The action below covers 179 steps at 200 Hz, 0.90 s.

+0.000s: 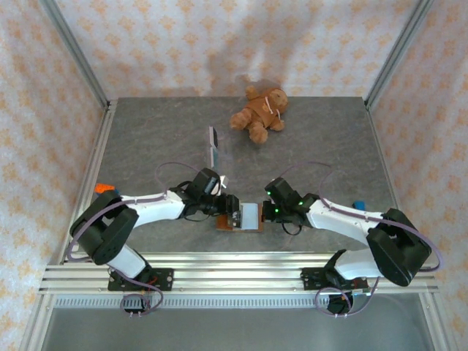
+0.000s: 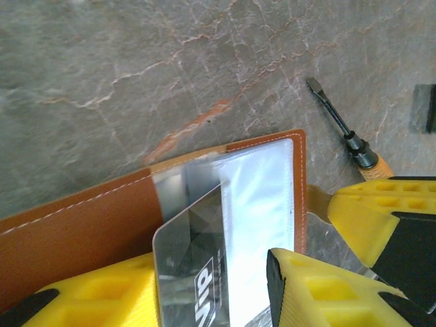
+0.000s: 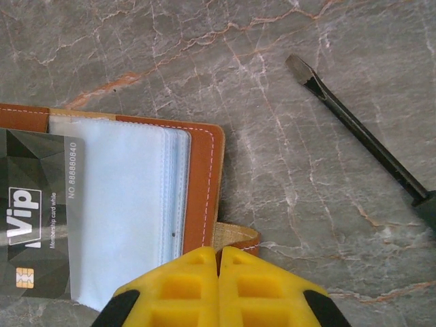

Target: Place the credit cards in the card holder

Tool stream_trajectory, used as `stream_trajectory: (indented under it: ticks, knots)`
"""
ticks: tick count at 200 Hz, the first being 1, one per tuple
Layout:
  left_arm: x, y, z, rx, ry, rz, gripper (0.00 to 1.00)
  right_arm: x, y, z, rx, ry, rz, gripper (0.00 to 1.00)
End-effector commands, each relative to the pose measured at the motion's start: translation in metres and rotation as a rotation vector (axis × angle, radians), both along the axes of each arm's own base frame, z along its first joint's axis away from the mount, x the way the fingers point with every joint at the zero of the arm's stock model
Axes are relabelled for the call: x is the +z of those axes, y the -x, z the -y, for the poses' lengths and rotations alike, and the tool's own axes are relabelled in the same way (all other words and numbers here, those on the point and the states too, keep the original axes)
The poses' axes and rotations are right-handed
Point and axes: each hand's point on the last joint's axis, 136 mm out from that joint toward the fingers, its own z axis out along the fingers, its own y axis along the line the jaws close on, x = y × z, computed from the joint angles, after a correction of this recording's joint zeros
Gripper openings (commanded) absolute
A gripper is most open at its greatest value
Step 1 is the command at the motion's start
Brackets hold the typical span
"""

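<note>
Brown leather card holder [image 3: 197, 184] lies open.
Left pincer [image 2: 204, 272] spread astride a grey credit card [image 3: 37, 204]; right pincer [image 3: 218, 262] pressed together at the holder's edge, screwdriver [image 3: 354, 129] well apart beyond.

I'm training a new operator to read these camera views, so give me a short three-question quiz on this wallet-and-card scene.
1. True or false: the right tool stands wide open beside the open brown leather card holder.
2. The dark grey plastic card at the holder reads: A) VIP B) GOLD C) BANK.
3. Which soft toy lies at the far side of the grey stone-look table?
Key: 1 false, its fingers are shut; 2 A; 3 the brown plush teddy bear.
</note>
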Motion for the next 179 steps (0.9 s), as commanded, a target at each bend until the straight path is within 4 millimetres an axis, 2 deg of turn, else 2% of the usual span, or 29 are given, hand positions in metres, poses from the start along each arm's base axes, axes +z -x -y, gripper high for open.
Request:
stream_trajectory:
  ticks: [1,52,97,147,179]
  knots:
    - [-0.009,0.009,-0.02,0.0,-0.102,0.003,0.44,-0.006,0.002,0.007,0.003,0.049,-0.01,0.0]
    - [-0.01,0.014,-0.02,-0.005,-0.082,-0.009,0.39,-0.005,0.004,0.009,-0.018,0.033,-0.009,0.0]
    - [-0.011,0.014,-0.017,0.004,-0.062,-0.017,0.29,-0.005,0.004,0.008,-0.014,0.032,-0.011,0.0]
    - [-0.018,0.016,-0.013,0.021,-0.039,-0.035,0.29,-0.005,0.004,0.006,-0.009,0.026,-0.01,0.0]
    - [-0.017,0.012,-0.001,0.018,0.0,-0.036,0.29,-0.005,0.004,0.006,-0.009,0.021,-0.01,0.0]
